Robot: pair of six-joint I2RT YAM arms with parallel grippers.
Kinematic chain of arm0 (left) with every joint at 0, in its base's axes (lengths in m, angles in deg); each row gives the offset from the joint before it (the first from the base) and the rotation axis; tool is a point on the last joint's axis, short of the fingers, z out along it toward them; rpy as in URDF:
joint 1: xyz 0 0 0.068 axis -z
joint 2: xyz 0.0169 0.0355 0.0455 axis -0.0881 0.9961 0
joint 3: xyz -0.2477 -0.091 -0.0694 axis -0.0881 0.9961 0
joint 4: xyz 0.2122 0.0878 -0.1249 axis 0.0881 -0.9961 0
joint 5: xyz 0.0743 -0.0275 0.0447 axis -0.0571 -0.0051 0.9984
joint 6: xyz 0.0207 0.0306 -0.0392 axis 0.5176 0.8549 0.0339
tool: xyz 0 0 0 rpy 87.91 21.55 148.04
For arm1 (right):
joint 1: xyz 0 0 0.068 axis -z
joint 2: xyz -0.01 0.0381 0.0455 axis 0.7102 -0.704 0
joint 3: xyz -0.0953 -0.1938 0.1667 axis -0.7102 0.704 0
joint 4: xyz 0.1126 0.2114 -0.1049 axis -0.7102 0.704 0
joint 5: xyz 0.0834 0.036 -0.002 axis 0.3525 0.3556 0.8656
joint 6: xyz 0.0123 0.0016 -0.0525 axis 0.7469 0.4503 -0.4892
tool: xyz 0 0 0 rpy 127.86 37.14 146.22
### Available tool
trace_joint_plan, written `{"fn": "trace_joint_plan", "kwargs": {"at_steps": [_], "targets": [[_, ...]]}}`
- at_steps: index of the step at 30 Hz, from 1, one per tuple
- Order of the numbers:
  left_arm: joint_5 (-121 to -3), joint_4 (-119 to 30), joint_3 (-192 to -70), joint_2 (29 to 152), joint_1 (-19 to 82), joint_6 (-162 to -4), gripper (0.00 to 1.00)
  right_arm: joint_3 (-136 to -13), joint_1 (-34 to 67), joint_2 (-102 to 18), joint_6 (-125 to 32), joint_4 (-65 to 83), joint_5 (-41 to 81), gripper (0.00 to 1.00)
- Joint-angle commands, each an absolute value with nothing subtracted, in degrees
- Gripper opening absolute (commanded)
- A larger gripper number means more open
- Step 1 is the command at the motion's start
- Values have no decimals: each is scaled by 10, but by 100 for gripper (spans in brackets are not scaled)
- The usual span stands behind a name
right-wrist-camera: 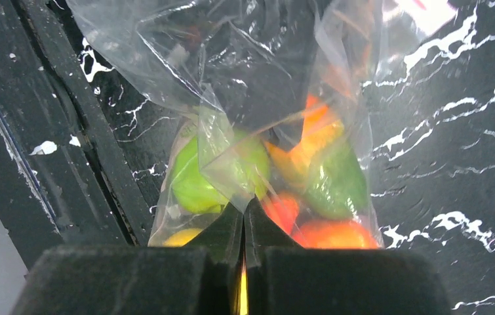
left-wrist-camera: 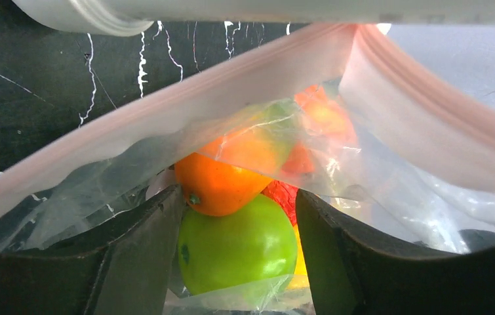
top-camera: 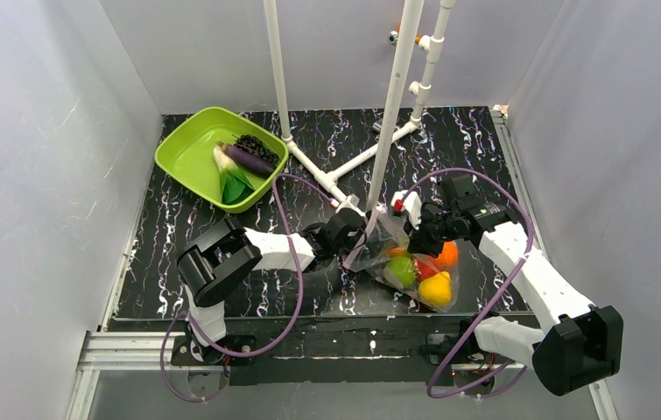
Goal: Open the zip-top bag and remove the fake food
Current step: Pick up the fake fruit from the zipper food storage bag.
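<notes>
Near the middle of the counter's (top-camera: 484, 149) near edge, a little toward its right side, you have the zip-top bag (top-camera: 410, 267) lying between both arms. The lime-green tray (top-camera: 178, 153) sits well apart at the far left corner, already holding some pieces.

Your left arm (top-camera: 274, 249) lies low and nearly flat, forearm running toward the right edge. Your right arm (top-camera: 537, 280) comes in from the near right corner, angled toward the far left and tipped down onto the bag.

The relation that matters is this: the bag's long axis runs from its mouth on the far-left end to its full belly on the near-right end, and that mouth faces your left hand (top-camera: 357, 236) directly, so the left hand is the nearer one for reaching in.

From the left wrist, the left hand (left-wrist-camera: 238, 193) has its jaws standing apart, looking into the mouth. The right hand (right-wrist-camera: 243, 210) is closed tight, pinching a fold of the bag's clear film, which I judge is holding the bag in place for you.

The remaining fake food is bunched inside — the green apple (left-wrist-camera: 238, 252) sits right between the left fingers (left-wrist-camera: 146, 243), though I cannot tell whether they touch it, with an orange (left-wrist-camera: 221, 180) on top of it and a lemon (top-camera: 436, 289) deeper in. The pink zip strip (left-wrist-camera: 166, 111) arches over them, parted.
</notes>
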State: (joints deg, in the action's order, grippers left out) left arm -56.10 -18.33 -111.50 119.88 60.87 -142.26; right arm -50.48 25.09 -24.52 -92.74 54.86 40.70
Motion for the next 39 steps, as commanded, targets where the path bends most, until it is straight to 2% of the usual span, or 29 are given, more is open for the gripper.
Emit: {"fn": "trace_joint_plan", "kwargs": {"at_steps": [1, 9, 25, 32, 35, 39], "targets": [[-572, -167, -1105, 1203, 612, -1431, 65, -561, 225, -263, -949, 555, 415, 1], [-551, -191, -1089, 1200, 616, -1434, 73, -591, 206, -278, -974, 580, 432, 1], [-480, -130, -1104, 1250, 616, -1478, 71, -489, 203, -229, -963, 546, 457, 1], [-475, -137, -1117, 1254, 616, -1489, 58, -490, 203, -237, -959, 544, 462, 1], [-486, -117, -1112, 1260, 617, -1495, 45, -488, 206, -234, -958, 544, 462, 1], [-500, -88, -1101, 1256, 617, -1493, 19, -485, 213, -230, -955, 542, 461, 1]]}}
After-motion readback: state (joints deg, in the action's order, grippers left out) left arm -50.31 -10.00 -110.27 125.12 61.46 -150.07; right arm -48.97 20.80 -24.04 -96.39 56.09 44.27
